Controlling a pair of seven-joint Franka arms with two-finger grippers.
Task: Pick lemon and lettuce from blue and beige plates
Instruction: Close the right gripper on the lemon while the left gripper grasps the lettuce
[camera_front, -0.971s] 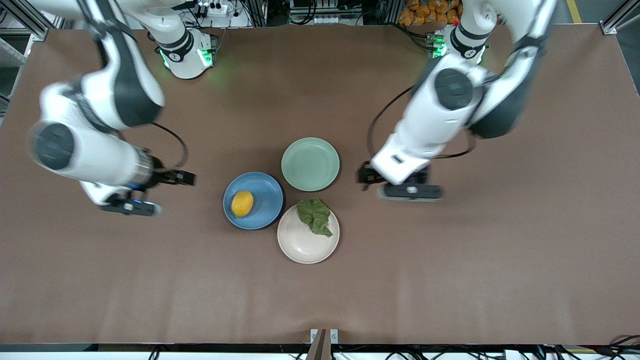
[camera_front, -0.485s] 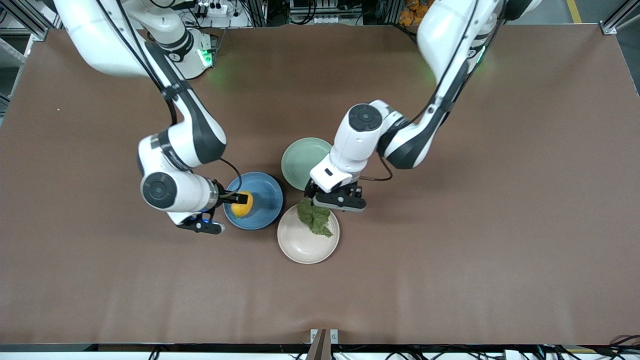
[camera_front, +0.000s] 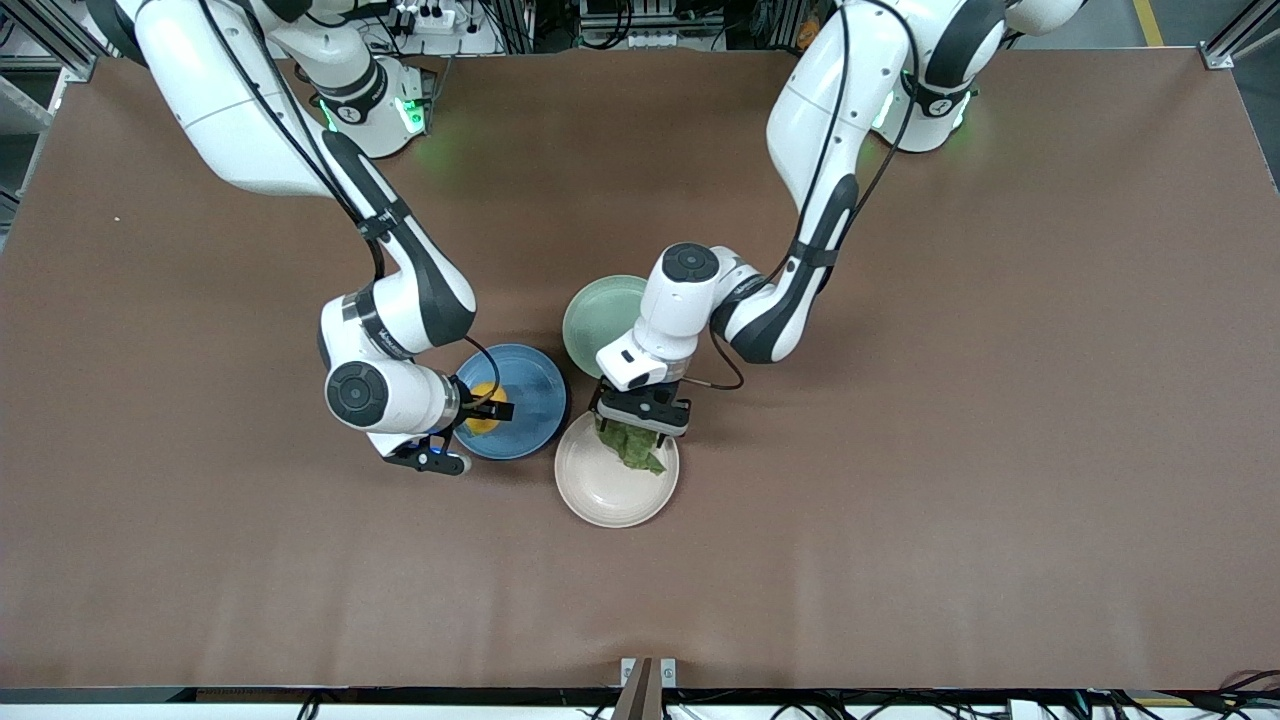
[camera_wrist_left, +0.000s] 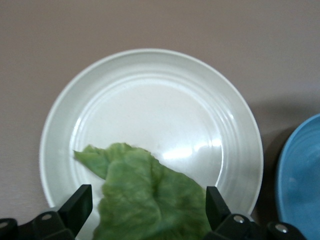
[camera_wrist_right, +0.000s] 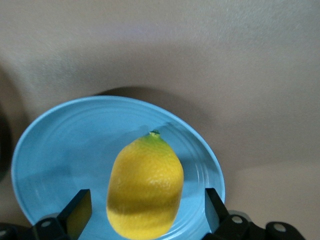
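The yellow lemon (camera_front: 481, 418) lies on the blue plate (camera_front: 530, 400). My right gripper (camera_front: 480, 412) is open and down over it, one finger on each side; the right wrist view shows the lemon (camera_wrist_right: 145, 185) between the fingers (camera_wrist_right: 77, 212) with gaps. The dark green lettuce (camera_front: 632, 446) lies on the beige plate (camera_front: 610, 490), at its edge farthest from the front camera. My left gripper (camera_front: 630, 425) is open over the leaf; the left wrist view shows the lettuce (camera_wrist_left: 150, 195) between the fingers (camera_wrist_left: 80, 207) on the beige plate (camera_wrist_left: 150, 100).
A pale green plate (camera_front: 596, 312) sits next to both plates, farther from the front camera, partly under the left arm's wrist. The blue plate's rim (camera_wrist_left: 300, 180) shows in the left wrist view. Brown table (camera_front: 900, 500) all around.
Both arms swung in from the table's ends and came down over the plates. The right gripper now straddles the lemon, the left gripper the lettuce. Lemon and lettuce have not moved.
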